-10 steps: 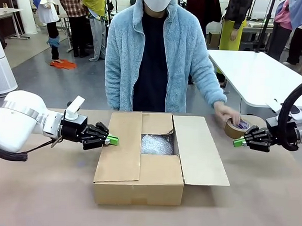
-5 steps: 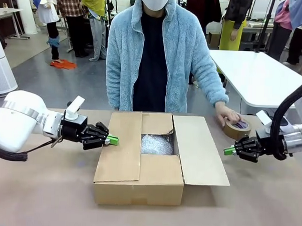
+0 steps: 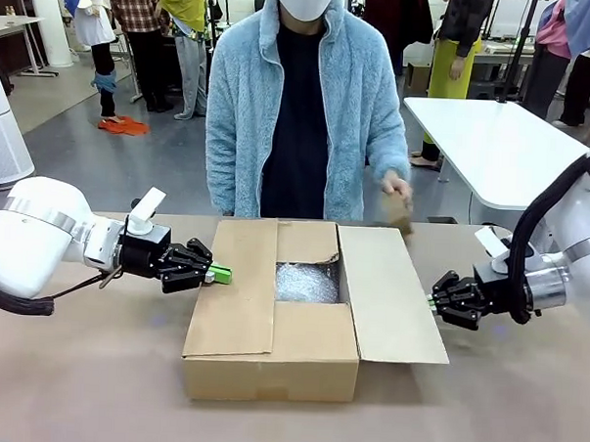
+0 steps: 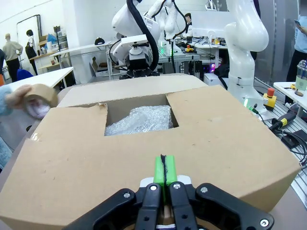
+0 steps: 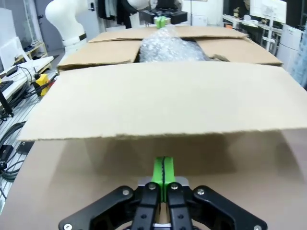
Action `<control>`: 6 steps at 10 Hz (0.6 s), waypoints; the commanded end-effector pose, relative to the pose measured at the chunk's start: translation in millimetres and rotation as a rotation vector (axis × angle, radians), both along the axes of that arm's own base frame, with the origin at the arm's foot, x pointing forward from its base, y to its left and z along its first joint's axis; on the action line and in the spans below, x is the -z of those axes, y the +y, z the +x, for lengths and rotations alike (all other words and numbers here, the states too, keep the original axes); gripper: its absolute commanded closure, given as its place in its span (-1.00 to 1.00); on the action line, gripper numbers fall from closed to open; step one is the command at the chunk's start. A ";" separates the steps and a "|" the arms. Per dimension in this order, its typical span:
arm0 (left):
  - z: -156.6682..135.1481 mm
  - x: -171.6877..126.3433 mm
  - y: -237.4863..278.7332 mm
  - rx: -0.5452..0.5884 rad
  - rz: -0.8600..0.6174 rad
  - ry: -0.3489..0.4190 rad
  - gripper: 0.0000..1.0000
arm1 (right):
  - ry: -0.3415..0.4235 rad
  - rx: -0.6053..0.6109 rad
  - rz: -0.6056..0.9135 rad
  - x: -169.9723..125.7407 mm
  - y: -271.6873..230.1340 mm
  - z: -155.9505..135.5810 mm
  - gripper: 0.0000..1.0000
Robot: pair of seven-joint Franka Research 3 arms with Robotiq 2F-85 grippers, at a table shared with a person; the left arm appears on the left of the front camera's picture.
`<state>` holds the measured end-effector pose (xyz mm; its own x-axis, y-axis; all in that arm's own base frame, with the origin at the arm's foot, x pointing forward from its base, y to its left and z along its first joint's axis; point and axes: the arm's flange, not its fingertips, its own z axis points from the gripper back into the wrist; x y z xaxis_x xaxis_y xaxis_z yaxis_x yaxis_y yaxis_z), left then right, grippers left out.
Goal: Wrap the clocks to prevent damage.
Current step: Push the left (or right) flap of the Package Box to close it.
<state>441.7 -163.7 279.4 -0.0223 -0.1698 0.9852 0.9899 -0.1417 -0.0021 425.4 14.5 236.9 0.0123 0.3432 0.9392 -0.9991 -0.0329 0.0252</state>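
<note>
The cardboard box (image 3: 269,362) stands mid-worktop (image 3: 73,368), its back close to the far edge. The gap between its flaps shows the bubble-wrapped bundle (image 3: 307,282) inside. The left end effector (image 3: 219,273) is clenched on nothing, green tips at the left flap's (image 3: 235,287) outer edge. The right end effector (image 3: 432,303), likewise clenched and empty, sits just beside the splayed right flap's (image 3: 390,299) outer edge. Bare worktop lies open toward both side edges. Above the far edge, the person's hand (image 3: 396,189) holds a tape roll (image 3: 400,214).
</note>
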 end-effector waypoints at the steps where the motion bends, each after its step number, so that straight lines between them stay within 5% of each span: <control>1: -0.1 2.0 -2.1 -0.007 0.005 0.000 0.99 | -0.024 -0.021 0.041 7.4 10.1 -4.8 0.98; 6: -0.1 2.0 -2.1 -0.007 0.005 0.000 0.99 | -0.040 -0.018 0.165 -11.2 19.3 -14.4 0.98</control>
<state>441.7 -163.7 279.4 -0.0222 -0.1698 0.9852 0.9899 -0.1418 -0.0021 420.7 32.8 245.1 -0.0068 0.2557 0.9667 -0.9967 -0.0800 0.0142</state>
